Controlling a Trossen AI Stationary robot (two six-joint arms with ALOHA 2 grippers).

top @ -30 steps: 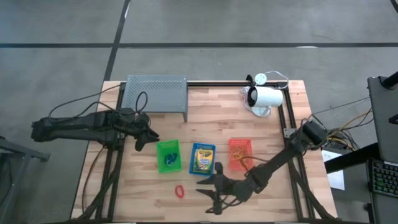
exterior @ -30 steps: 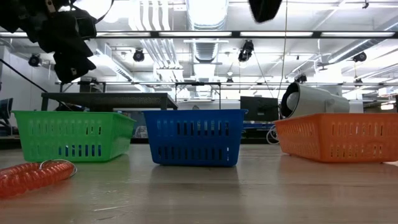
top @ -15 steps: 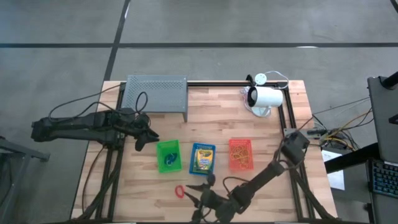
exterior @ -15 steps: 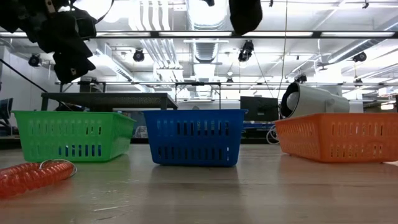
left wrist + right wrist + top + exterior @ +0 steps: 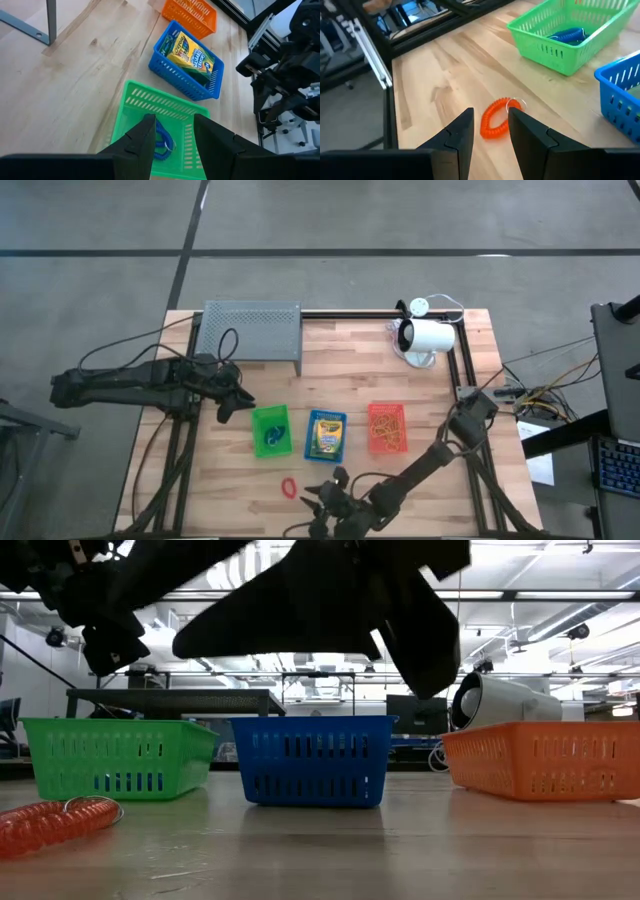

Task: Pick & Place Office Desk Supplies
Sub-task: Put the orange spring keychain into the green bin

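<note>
A red spiral loop (image 5: 500, 118) with a metal ring lies on the bare table near the front edge (image 5: 289, 486), left of my right gripper (image 5: 318, 502). That gripper (image 5: 490, 136) hovers open just short of the loop, fingers slanting down toward it. A green basket (image 5: 270, 430) holds a blue spiral loop (image 5: 162, 142). A blue basket (image 5: 325, 436) holds a crayon box (image 5: 192, 52). An orange basket (image 5: 387, 427) holds orange rubber bands. My left gripper (image 5: 240, 398) waits open above the table beside the green basket (image 5: 172, 145).
A grey perforated rack (image 5: 250, 330) stands at the back left and a white cylindrical device (image 5: 425, 340) at the back right. The three baskets stand in a row mid-table (image 5: 312, 760). Bare wood lies left of the red loop (image 5: 55, 820).
My right gripper has come down and toward the table's near left, closing on the red loop, and has rolled about its own axis. In the low view it now fills the upper middle. The loop and baskets have stayed put.
</note>
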